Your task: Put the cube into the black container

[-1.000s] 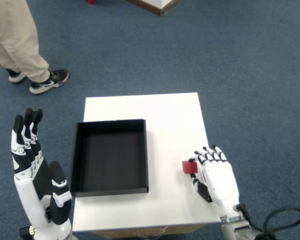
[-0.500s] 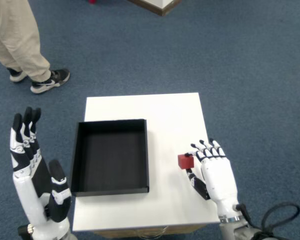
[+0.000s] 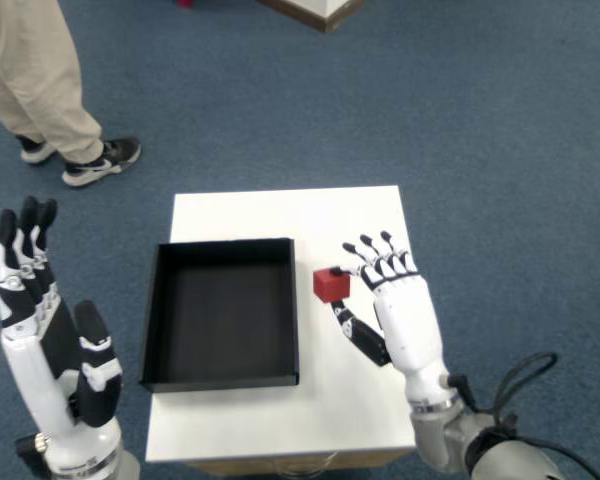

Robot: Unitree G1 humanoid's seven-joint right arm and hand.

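Right hand [image 3: 395, 300] pinching red cube [image 3: 331, 285] — faces roughly square-on, beside black container [image 3: 220, 312]

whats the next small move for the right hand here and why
Probably carry the red cube further left, over the black container's rim, before letting go. The right hand holds the cube between fingertips and thumb, just right of the container and not yet over its empty floor.
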